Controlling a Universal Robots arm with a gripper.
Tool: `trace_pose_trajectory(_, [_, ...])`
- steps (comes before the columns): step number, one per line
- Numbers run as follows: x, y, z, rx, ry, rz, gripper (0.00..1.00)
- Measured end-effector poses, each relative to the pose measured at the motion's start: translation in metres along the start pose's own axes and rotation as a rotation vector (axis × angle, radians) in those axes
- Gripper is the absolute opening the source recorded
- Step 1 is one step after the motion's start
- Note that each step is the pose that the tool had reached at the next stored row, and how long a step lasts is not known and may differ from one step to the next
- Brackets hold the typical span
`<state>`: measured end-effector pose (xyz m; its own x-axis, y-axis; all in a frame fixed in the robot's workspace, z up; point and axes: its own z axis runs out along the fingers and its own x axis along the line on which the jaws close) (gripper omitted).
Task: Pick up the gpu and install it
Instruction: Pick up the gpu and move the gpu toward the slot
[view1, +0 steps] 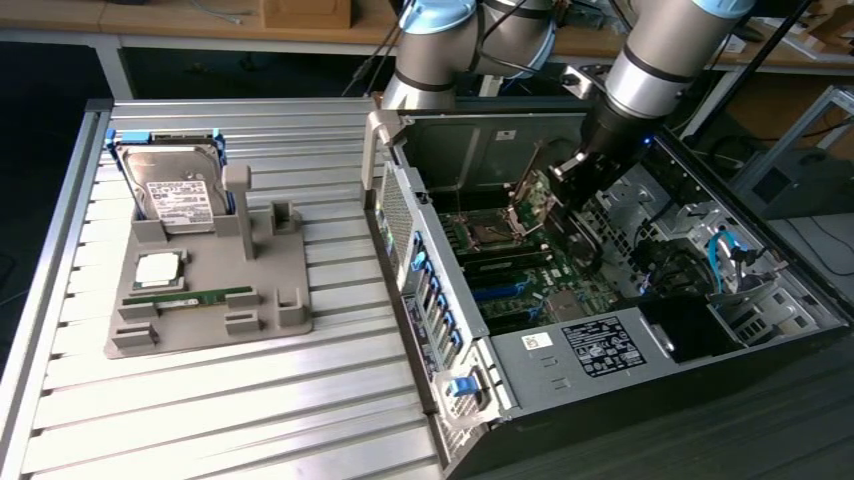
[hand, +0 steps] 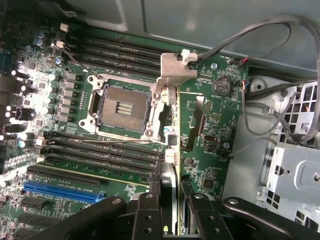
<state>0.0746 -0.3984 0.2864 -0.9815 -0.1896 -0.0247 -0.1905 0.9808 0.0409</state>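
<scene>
My gripper (view1: 583, 172) reaches down into the open computer case (view1: 441, 330), over the motherboard (view1: 514, 250). It is shut on the gpu (view1: 586, 232), a thin dark card that hangs below the fingers, just above the board. In the wrist view the gpu (hand: 170, 187) is edge-on, a pale blade between the two black fingers (hand: 148, 212) of the gripper (hand: 171, 202). It sits over the green motherboard (hand: 210, 130), beside the empty CPU socket (hand: 122, 107) and the ends of the long black slots (hand: 100, 160).
On the slatted table a grey fixture (view1: 274, 300) holds a silver hard drive (view1: 174, 195), a square chip (view1: 158, 268) and a green memory stick (view1: 187, 297). Inside the case are a blue slot (hand: 60, 189), loose cables (hand: 270, 35) and a metal drive cage (hand: 295, 175).
</scene>
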Motion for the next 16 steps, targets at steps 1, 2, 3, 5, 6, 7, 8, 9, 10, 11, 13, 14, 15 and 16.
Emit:
trace_pose_trajectory(1, [0.0000, -0.0001, 0.0007, 0.0000, -0.0001, 0.000, 0.27])
trace_pose_trajectory(2, [0.0000, -0.0001, 0.0014, 0.0000, -0.0001, 0.000, 0.27])
trace_pose_trajectory(3, [0.0001, -0.0001, 0.0017, 0.0000, 0.0000, 0.000, 0.27])
trace_pose_trajectory(5, [0.0001, -0.0002, 0.0024, 0.0001, 0.0000, 0.000, 0.27])
trace_pose_trajectory(6, [0.0001, -0.0002, 0.0028, 0.0002, 0.0001, 0.000, 0.27])
trace_pose_trajectory(7, [0.0001, -0.0003, 0.0032, 0.0003, 0.0000, 0.000, 0.27])
trace_pose_trajectory(8, [0.0001, -0.0003, 0.0036, 0.0002, 0.0000, 0.000, 0.27])
trace_pose_trajectory(9, [0.0001, -0.0003, 0.0041, 0.0001, 0.0000, 0.000, 0.27])
trace_pose_trajectory(10, [0.0002, -0.0004, 0.0046, 0.0002, 0.0000, 0.000, 0.27])
trace_pose_trajectory(11, [0.0002, -0.0005, 0.0056, 0.0000, 0.0000, 0.000, 0.27])
trace_pose_trajectory(13, [0.0002, -0.0006, 0.0065, 0.0001, 0.0000, 0.000, 0.27])
trace_pose_trajectory(14, [0.0002, -0.0007, 0.0069, 0.0001, 0.0001, 0.000, 0.27])
trace_pose_trajectory(15, [0.0002, -0.0007, 0.0072, 0.0001, 0.0001, 0.000, 0.27])
trace_pose_trajectory(16, [0.0003, -0.0008, 0.0082, 0.0002, 0.0000, 0.000, 0.27])
